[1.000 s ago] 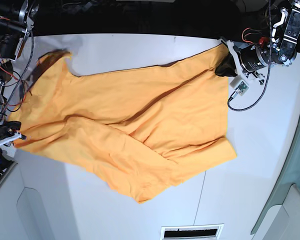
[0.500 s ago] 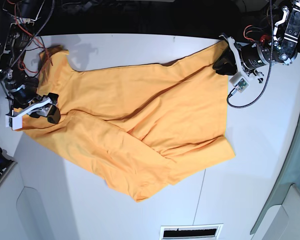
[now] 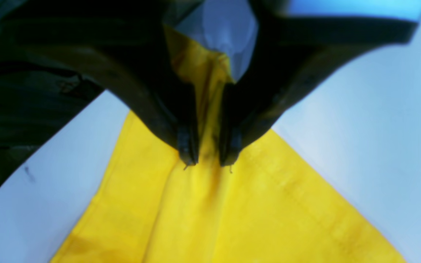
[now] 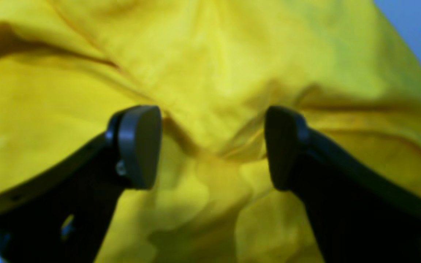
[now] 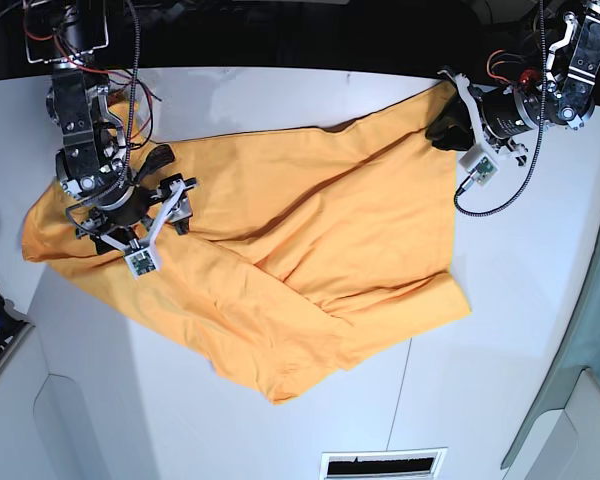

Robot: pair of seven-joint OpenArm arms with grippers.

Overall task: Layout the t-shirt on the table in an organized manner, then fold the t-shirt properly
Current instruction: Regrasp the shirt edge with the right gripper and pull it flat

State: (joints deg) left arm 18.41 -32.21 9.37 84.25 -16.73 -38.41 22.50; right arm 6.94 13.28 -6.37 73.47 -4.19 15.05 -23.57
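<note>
The left gripper [image 3: 209,153] is clamped on a pinched ridge of the shirt [image 5: 280,250] at its far corner, cloth bunched between the nearly closed jaws. The right gripper [image 4: 210,146] hangs spread wide over rumpled fabric, its pads [image 4: 139,146] apart with a raised fold between them, gripping nothing. The shirt lies crumpled across the table [image 5: 520,330], creased diagonally, one edge doubled over near the front. Its visible side is plain orange-yellow; no print, label or lettering can be read.
</note>
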